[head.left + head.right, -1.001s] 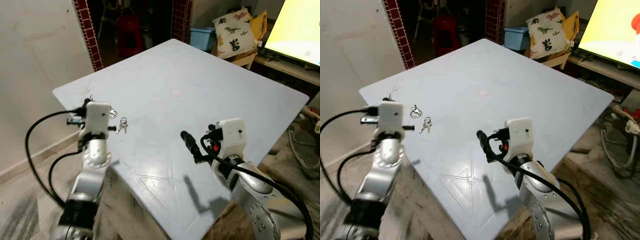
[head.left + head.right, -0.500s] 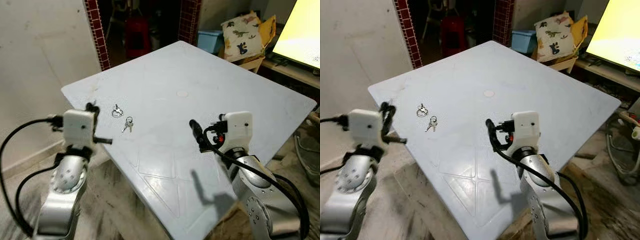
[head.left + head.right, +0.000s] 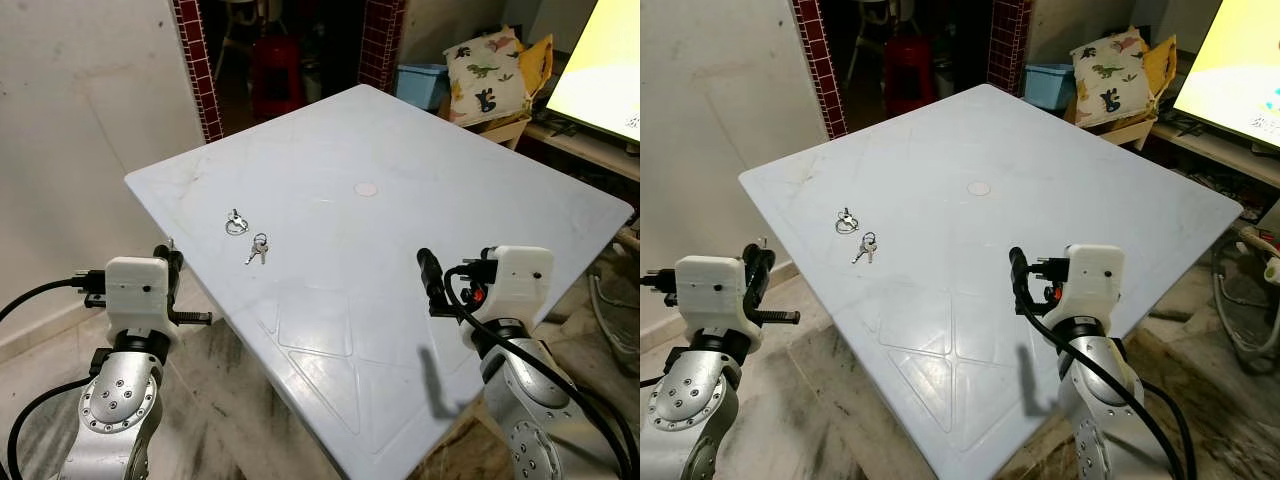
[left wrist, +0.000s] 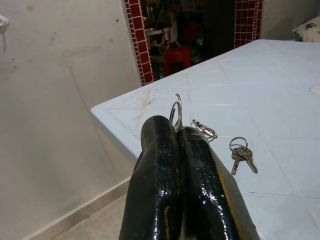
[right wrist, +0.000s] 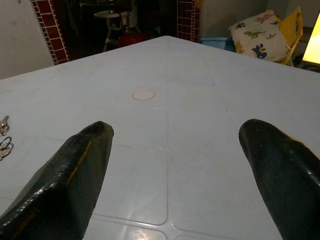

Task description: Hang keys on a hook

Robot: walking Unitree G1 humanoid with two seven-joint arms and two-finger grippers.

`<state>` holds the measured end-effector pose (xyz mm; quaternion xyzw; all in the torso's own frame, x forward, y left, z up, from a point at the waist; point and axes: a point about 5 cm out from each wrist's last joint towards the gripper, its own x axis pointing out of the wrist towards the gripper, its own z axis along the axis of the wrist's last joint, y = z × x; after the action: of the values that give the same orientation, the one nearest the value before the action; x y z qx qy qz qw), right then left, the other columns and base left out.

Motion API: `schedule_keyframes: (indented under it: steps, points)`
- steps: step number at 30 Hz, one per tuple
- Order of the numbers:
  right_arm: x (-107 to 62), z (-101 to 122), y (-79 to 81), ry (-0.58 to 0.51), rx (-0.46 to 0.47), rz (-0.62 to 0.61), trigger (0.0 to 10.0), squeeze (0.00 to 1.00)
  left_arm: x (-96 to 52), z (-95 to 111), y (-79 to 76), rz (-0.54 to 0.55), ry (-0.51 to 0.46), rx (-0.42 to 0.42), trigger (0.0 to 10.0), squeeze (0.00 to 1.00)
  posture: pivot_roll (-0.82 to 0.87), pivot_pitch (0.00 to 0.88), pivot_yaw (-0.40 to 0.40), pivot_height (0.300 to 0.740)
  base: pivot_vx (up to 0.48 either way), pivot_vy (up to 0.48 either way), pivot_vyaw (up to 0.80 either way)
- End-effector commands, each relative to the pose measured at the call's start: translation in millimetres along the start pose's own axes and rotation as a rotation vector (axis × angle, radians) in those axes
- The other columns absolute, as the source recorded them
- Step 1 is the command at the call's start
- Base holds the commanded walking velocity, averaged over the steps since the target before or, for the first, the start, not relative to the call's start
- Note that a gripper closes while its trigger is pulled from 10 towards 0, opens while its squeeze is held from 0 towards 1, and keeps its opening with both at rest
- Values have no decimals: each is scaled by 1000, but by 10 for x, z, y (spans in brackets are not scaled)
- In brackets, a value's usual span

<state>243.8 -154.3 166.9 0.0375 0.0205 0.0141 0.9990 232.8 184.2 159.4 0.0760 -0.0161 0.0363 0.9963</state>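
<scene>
A small bunch of keys (image 3: 257,249) lies on the pale blue table (image 3: 400,140) near its left corner, with a silver ring clip (image 3: 235,224) just beyond it. My left gripper (image 3: 168,268) hangs off the table's left edge, below and short of the keys. In the left wrist view its fingers (image 4: 200,165) are pressed together on a thin silver wire hook (image 4: 176,107), and the keys (image 4: 241,155) lie ahead. My right gripper (image 5: 175,150) stands open over the table's near right side, nothing between its fingers (image 3: 430,278).
A round mark (image 3: 366,188) sits mid-table. Behind the table stand brick pillars (image 3: 192,60), a red stool (image 3: 275,70), a blue box (image 3: 420,80) and a dinosaur cushion (image 3: 485,75). A lit screen (image 3: 610,60) is at the far right, a plain wall (image 3: 80,110) on the left.
The camera has shifted. My left gripper has drawn back from the table edge near the keys. My right gripper has pulled back to the right. The keys lie as before.
</scene>
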Motion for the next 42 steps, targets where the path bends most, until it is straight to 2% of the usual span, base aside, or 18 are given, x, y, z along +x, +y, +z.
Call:
schedule_keyframes:
  steps: [1,2,3,4,8,15,29,39,42]
  points:
    - [-29,45,-9,-22,10,3,0,0,-25,35,31,16,-3,7,10000,0,-23,0,10,740,0,0,0]
    - [-35,20,15,2,22,33,0,0,-34,41,41,20,-2,7,10000,0,-23,0,10,740,0,0,0]
    - [-43,10,27,11,24,44,4549,0,-41,46,46,23,0,6,10000,0,-21,0,10,740,0,0,0]
    - [-50,13,28,9,18,41,10000,0,-48,48,46,24,1,5,10000,0,-21,0,10,740,0,0,0]
    - [-61,-4,48,22,-49,63,10000,0,-71,41,31,23,8,2,10000,0,-17,0,7,740,0,0,200]
    - [-44,15,49,14,-49,65,10000,0,-63,47,-7,9,22,-17,10000,0,-21,0,9,740,0,0,800]
    - [-13,9,24,21,-8,40,10000,0,-38,28,-26,-10,48,-26,10000,0,-25,0,21,740,0,0,0]
    - [4,-4,17,31,-10,35,10000,0,-25,17,-26,-15,56,-19,10000,0,-23,0,22,740,0,437,0]
    - [14,1,8,30,-36,26,10000,0,-22,15,-28,-18,58,-17,10000,0,-24,0,22,740,0,480,0]
